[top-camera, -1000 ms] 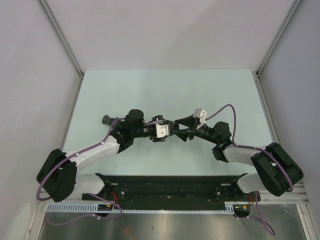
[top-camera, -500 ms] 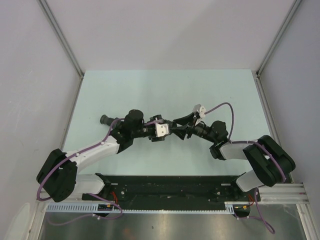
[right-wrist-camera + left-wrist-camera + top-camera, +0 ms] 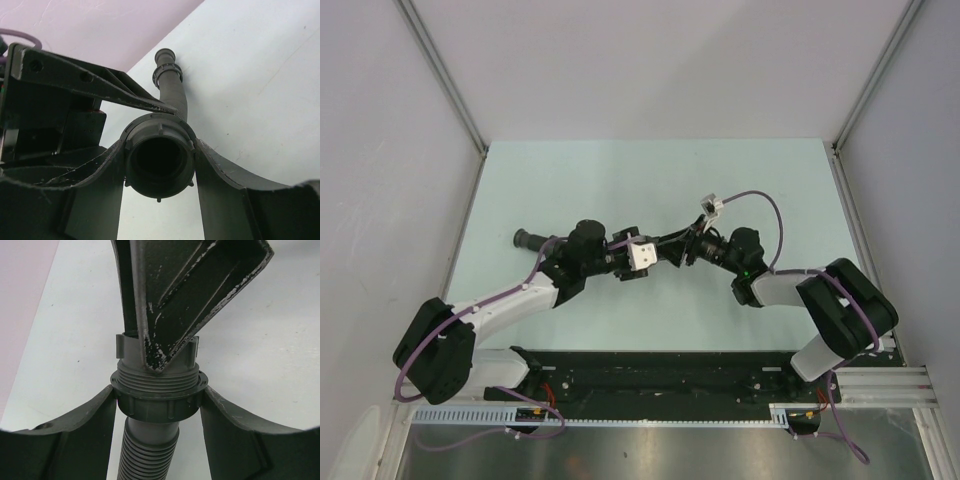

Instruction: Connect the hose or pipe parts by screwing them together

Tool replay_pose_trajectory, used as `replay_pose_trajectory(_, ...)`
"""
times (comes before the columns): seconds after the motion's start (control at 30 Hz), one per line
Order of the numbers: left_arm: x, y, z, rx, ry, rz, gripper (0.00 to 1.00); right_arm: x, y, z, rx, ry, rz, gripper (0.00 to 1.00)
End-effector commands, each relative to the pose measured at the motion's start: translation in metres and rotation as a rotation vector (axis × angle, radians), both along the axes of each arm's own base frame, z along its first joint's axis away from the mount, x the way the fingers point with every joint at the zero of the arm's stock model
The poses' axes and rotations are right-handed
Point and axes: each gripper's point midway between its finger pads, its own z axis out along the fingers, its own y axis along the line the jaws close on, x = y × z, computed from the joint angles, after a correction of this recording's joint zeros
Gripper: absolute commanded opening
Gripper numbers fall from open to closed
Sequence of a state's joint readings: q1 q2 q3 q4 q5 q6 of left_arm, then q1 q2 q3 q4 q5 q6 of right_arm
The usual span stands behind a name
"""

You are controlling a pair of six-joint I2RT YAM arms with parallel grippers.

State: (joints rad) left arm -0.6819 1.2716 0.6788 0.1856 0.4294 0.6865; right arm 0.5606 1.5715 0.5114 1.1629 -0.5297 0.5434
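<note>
On the pale green worktop, the black corrugated hose shows its free, collared end left of the middle, pointing toward the left edge; whether that end touches the surface cannot be told. From there the hose runs rightward behind the left arm's wrist toward the worktop's middle. The left end effector holds it there. In the left wrist view its two fingers are clamped from either side on the ribbed collar at the hose's near end, with the corrugated body running down out of the frame below the collar. Just above the collar a band of thread is visible. Past the thread sits the ring nut, in line with the hose end and touching it. The right end effector is closed on this nut. In the right wrist view its fingers press on both sides of the ribbed rim, the nut's dark bore faces the camera, and the hose curves away behind it. The two end effectors meet tip to tip near the worktop's middle, with the right arm folded back toward the near right corner.
</note>
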Motion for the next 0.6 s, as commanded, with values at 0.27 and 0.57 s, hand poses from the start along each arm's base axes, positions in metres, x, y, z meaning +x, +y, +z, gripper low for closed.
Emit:
replay_pose_trajectory(0.27,-0.014,-0.039,0.063,-0.189,-0.166,-0.132,0.0,-0.008,0.042,-0.011,0.011,0.388,0.016,0.05)
replay_pose_trajectory(0.57,-0.014,-0.041,0.063,-0.202,-0.173,-0.124,0.0,-0.008,0.052,-0.017,0.144,0.651,0.013,0.06)
